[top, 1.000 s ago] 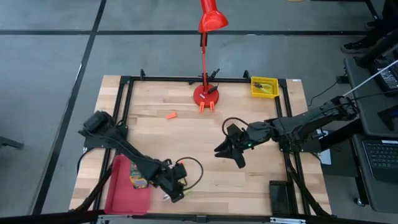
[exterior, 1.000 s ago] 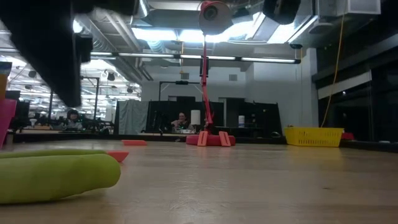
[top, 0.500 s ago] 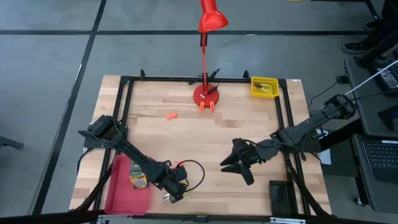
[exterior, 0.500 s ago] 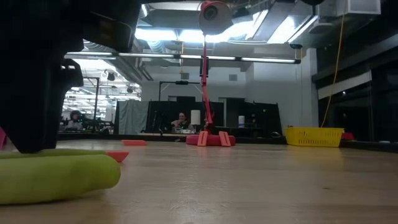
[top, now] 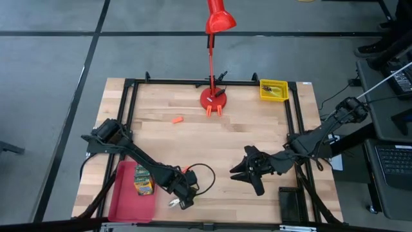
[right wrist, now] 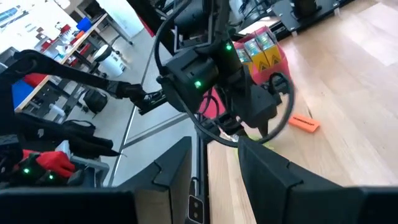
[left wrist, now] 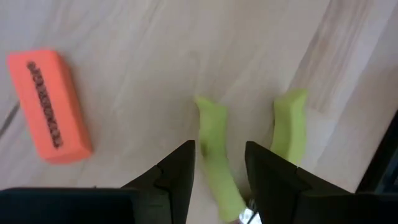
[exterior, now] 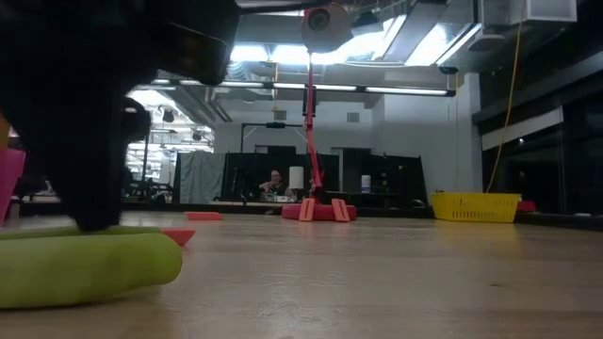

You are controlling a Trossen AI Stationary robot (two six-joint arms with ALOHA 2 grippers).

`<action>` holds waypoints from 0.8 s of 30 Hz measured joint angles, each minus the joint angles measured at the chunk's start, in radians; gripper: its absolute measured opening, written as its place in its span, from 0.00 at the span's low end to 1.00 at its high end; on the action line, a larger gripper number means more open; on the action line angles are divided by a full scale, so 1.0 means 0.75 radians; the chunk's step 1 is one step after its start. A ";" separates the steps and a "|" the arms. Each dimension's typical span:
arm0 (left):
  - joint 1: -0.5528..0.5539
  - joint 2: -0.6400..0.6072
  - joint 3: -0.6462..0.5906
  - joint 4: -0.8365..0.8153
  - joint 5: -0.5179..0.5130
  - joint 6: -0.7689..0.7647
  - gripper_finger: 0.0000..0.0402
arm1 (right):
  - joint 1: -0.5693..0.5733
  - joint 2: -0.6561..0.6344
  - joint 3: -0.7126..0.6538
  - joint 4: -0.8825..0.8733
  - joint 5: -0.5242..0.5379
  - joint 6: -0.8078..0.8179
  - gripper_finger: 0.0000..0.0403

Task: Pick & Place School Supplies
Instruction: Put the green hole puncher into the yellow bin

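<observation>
A small tool with two yellow-green handles (left wrist: 214,146) lies flat on the wood near the table's front edge (top: 172,203). My left gripper (left wrist: 221,177) points down over it, open. Its fingers stand on either side of one handle, and the other handle (left wrist: 289,124) lies outside them. In the low view that handle (exterior: 85,268) fills the near left under the dark gripper. An orange eraser (left wrist: 50,106) lies beside the tool. Several crayon boxes stand in a row on the red tray (top: 125,203). My right gripper (top: 248,173) hangs open above the table's right half, with nothing in it.
The red desk lamp's base (top: 212,98) stands at the far middle and a yellow basket (top: 273,89) at the far right corner. A small orange piece (top: 176,119) lies left of the lamp. A black frame (top: 132,116) runs around the table. The middle is bare wood.
My left gripper has come down over the tool near the front edge and now straddles one handle. My right gripper has swung from the table's middle toward the near right. The tool, eraser and crayon boxes have not moved.
</observation>
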 joint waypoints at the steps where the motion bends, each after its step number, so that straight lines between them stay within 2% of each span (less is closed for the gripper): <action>1: 0.008 0.010 0.000 0.018 0.003 0.003 0.33 | 0.005 0.000 0.000 0.004 0.008 0.000 0.34; 7: 0.035 0.090 0.005 0.087 0.097 0.046 0.25 | 0.031 0.000 0.000 0.013 0.050 0.005 0.34; 14: 0.042 0.072 0.004 0.072 0.023 0.021 0.09 | 0.074 0.000 -0.001 0.023 0.106 0.032 0.34; 16: 0.057 0.065 0.002 0.073 0.015 0.022 0.09 | 0.087 0.000 -0.001 0.024 0.145 0.035 0.34; 19: 0.097 0.049 -0.003 0.117 -0.087 0.050 0.09 | 0.101 0.000 -0.001 0.030 0.172 0.020 0.34; 21: 0.130 0.023 -0.003 0.186 -0.154 0.070 0.09 | 0.102 0.000 -0.001 0.029 0.172 0.015 0.34; 24: 0.185 -0.018 -0.003 0.328 -0.174 0.131 0.09 | 0.102 0.000 -0.001 0.028 0.202 0.010 0.34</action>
